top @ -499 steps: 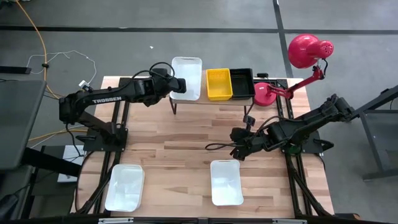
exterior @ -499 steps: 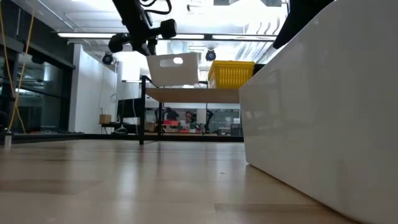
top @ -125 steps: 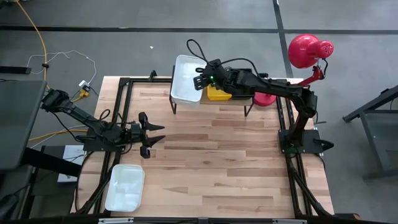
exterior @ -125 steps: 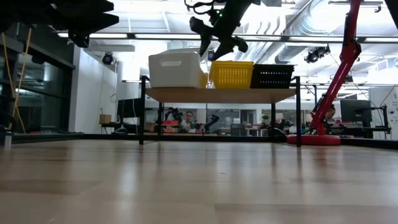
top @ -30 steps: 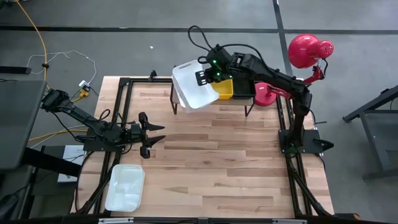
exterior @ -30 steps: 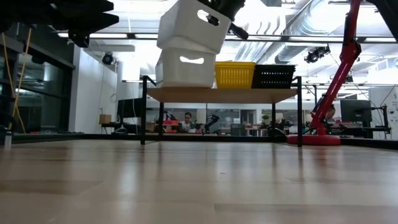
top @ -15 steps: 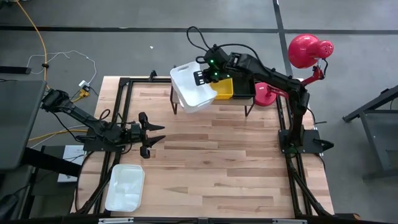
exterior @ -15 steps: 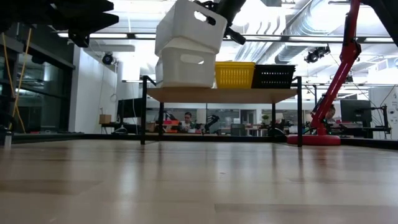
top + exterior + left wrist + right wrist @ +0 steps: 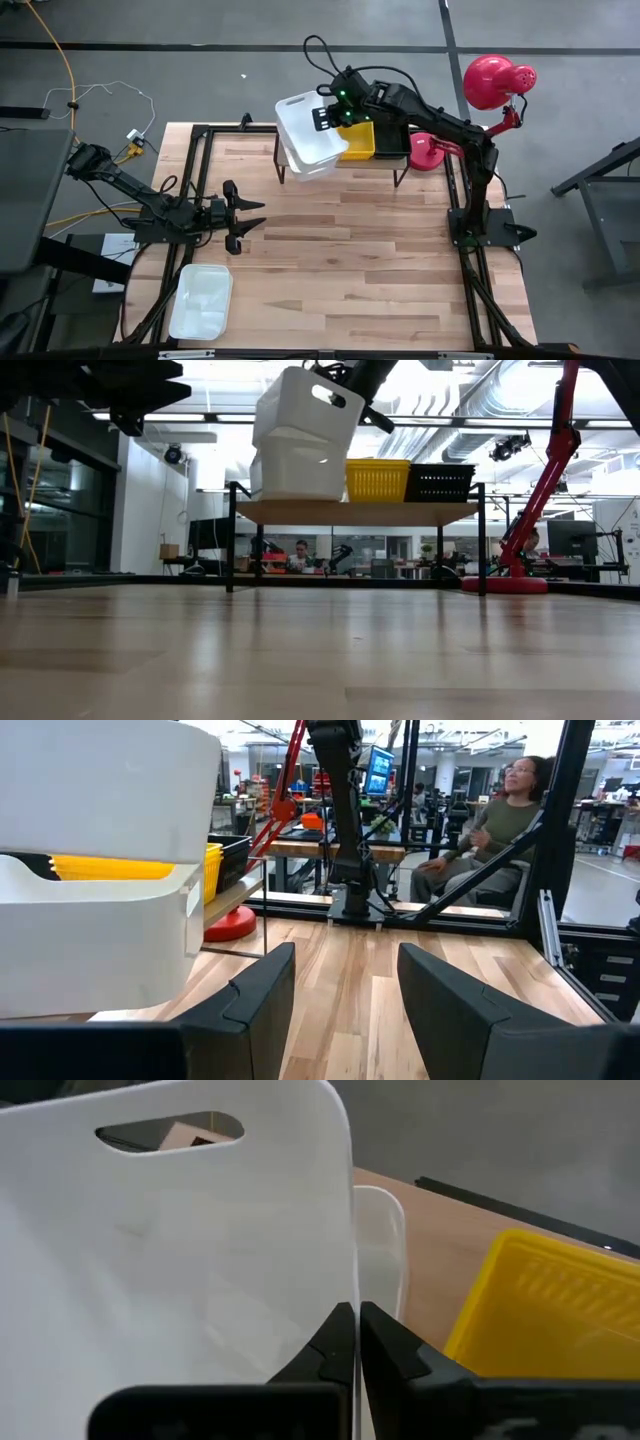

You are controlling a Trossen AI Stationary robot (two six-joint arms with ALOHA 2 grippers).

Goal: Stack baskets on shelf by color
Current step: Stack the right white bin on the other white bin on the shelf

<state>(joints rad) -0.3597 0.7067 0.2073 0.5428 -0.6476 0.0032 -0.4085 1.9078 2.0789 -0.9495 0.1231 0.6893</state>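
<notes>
My right gripper (image 9: 325, 120) is shut on a white basket (image 9: 308, 130), held tilted above the shelf's (image 9: 350, 512) left end. Its lower side dips into a second white basket (image 9: 295, 475) that stands on the shelf. A yellow basket (image 9: 360, 140) and a black basket (image 9: 440, 482) stand beside them on the shelf. A third white basket (image 9: 200, 300) lies on the table near its front left corner. My left gripper (image 9: 250, 215) hovers open over the table's left middle, empty. My right gripper pinches the white basket's side wall (image 9: 352, 1280) nearest the yellow basket, at its rim. One finger is inside and one outside. The fingers come from above and the table's right, slanting down. The basket hangs tilted, its held side low and its bottom in the basket beneath.
A red lamp (image 9: 490, 85) stands with its base (image 9: 425, 152) at the shelf's right end. A person (image 9: 490, 820) sits beyond the table's right side. Bare wooden tabletop (image 9: 380, 260) stretches in front of the shelf.
My right gripper has carried the white basket down and a little toward the table's far edge. The basket stays tilted, and its low side has sunk into the white basket on the shelf, covering that basket's handle slot.
</notes>
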